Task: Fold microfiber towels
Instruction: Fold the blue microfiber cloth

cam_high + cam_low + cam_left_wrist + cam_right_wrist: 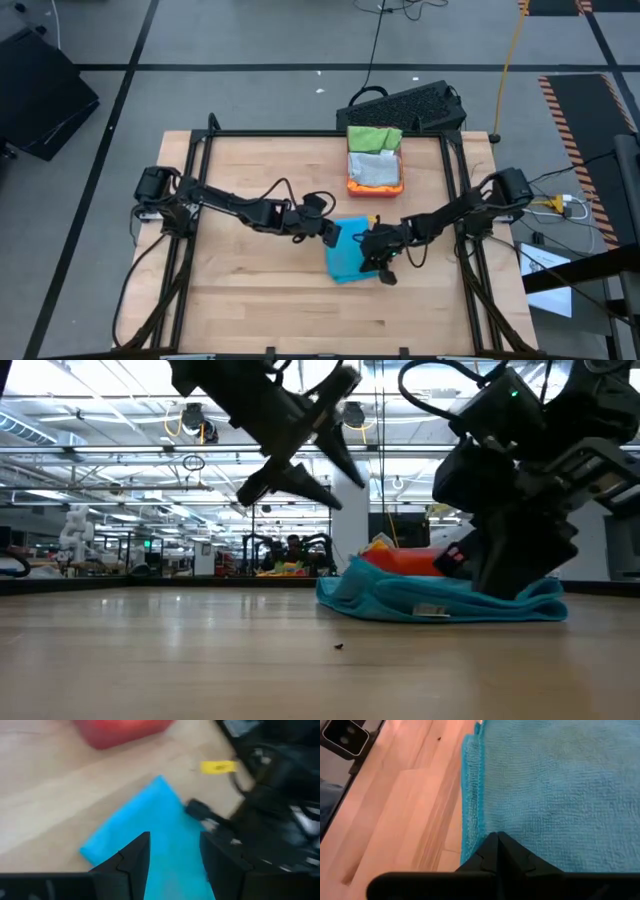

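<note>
Closest in the right wrist view is the right tool [498,845], its fingers brought together and pressed down onto the bright blue towel [555,785], near the towel's folded edge. From above, that blue towel [347,251] lies folded near the middle of the wooden surface [250,290], between the two arms. The left tool [327,229] hovers at the towel's other side, raised clear of the cloth in the low view, its fingers standing apart with nothing between them.

The step in hand looks like flattening or finishing the fold. To do it well, the right tool should keep its weight on the layers while they settle, so that the edges stay aligned and the top layer does not slide; the left tool would best stay clear of the cloth until it is needed.

Behind the towel sits the orange-red tray [375,185] holding a pale towel [375,170], with a bright green towel [375,137] just beyond it. A small yellow tag [218,767] sits on the right arm near the blue towel. The right arm itself crowds the towel's far corner.
</note>
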